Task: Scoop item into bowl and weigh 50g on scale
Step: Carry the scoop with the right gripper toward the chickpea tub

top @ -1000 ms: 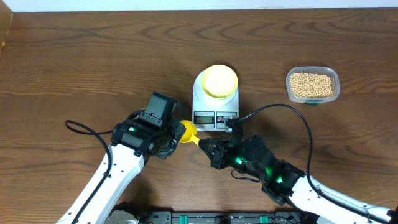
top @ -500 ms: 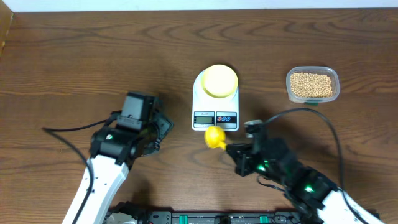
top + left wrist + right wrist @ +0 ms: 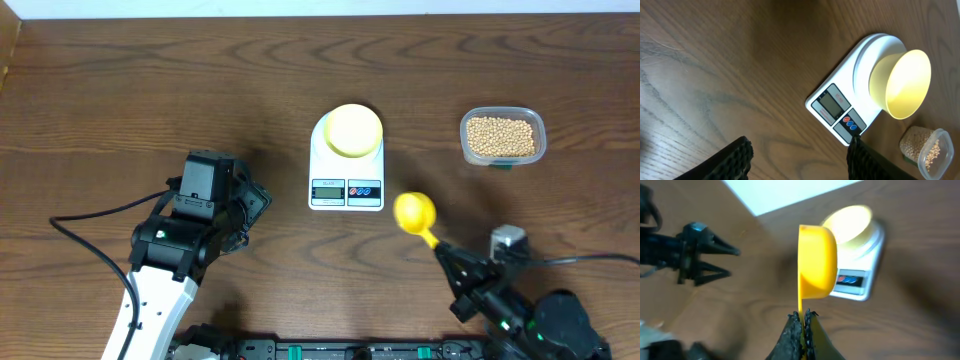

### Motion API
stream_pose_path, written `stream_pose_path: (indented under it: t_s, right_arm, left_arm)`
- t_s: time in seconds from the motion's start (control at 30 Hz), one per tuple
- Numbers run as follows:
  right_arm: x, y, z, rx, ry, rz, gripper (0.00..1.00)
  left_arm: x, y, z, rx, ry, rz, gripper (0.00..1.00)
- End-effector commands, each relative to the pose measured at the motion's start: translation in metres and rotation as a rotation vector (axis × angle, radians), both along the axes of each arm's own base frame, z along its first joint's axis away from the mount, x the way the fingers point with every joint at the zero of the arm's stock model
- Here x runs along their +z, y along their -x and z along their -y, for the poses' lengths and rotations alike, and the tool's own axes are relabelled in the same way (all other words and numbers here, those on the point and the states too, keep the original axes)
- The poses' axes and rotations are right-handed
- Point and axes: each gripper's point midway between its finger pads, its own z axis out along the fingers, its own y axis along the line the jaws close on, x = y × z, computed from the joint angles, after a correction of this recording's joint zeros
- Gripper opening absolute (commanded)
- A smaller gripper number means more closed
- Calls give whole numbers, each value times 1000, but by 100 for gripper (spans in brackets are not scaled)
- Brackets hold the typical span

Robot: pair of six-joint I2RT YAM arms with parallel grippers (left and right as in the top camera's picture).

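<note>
The beans (image 3: 502, 137) lie heaped in the clear tub (image 3: 541, 128) at the far right of the table (image 3: 150, 100), well apart from the pale-yellow bowl (image 3: 354, 130). The bowl sits empty on the platform of the white scale (image 3: 346, 190). Between scale and tub, nearer the front edge, hangs the yellow scoop (image 3: 414, 211), with no beans showing in it. Its thin handle is pinched in the clenched right gripper (image 3: 445, 258). The left gripper (image 3: 256, 203) sits well left of the scale, fingers spread and grasping nothing. The step in hand looks like carrying the scoop to the tub. It would go best entering at a shallow angle near one wall, lifting a modest load without shoving the light tub
</note>
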Motion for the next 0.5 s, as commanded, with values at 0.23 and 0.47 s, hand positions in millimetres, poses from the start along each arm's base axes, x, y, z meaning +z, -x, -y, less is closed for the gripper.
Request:
stream_pose_path:
  t_s: [0.23,0.47]
  right_arm:
    - [25,-21,74,-375,226,62,1]
    - [59,-30,87,-451,377,-28,1]
  left_arm:
    - [9,-4,-2,-6,-13,29,65]
    - [9,-4,-2,-6,-13,29,65]
